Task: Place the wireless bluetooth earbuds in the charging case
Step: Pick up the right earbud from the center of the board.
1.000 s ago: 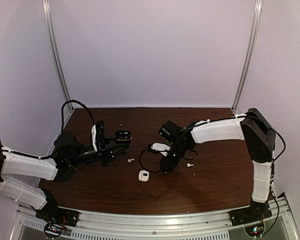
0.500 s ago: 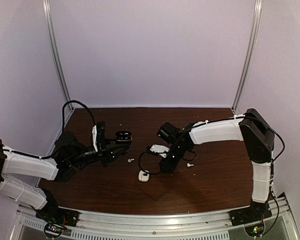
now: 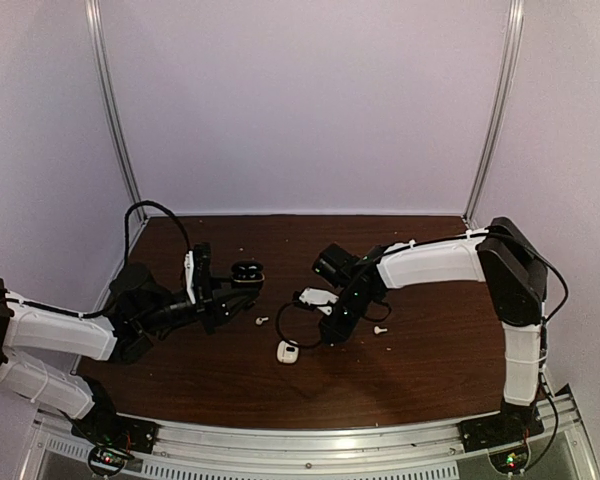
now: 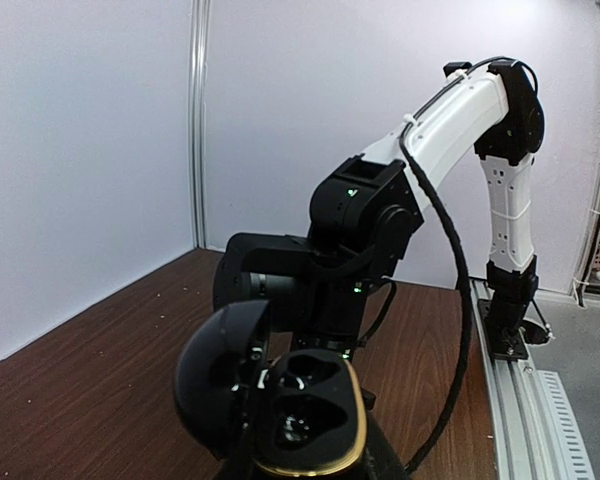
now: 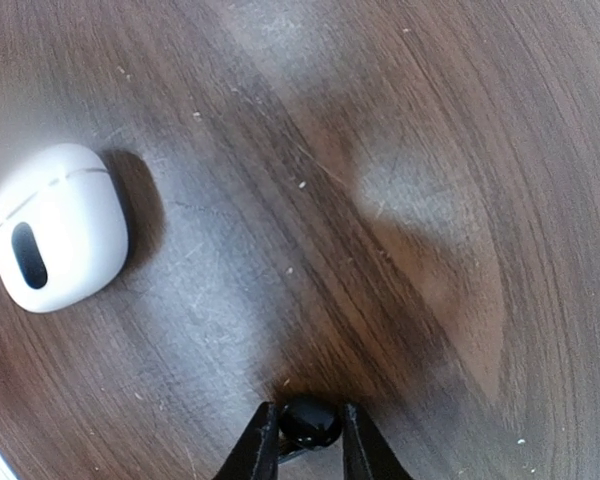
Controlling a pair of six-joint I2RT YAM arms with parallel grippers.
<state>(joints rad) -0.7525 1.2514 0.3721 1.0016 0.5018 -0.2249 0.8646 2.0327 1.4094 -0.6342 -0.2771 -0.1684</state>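
Right pincer (image 5: 308, 422) clamped on black earbud (image 5: 311, 424), down at table (image 5: 430, 150); earbud's axis unclear. Bare wood ahead and right. White case (image 5: 58, 225) ahead-left, well apart, lid closed. Left pincer (image 3: 228, 284) grips black case (image 4: 302, 415), lid open.

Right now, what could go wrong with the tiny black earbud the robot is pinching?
The black earbud is small and round, caught only at the tips of the right jaws, so it might pop out when lifted.
The open black case in the left jaws has small pockets; a miss could drop the bud.
A loose white earbud lies by the right arm and could get knocked.
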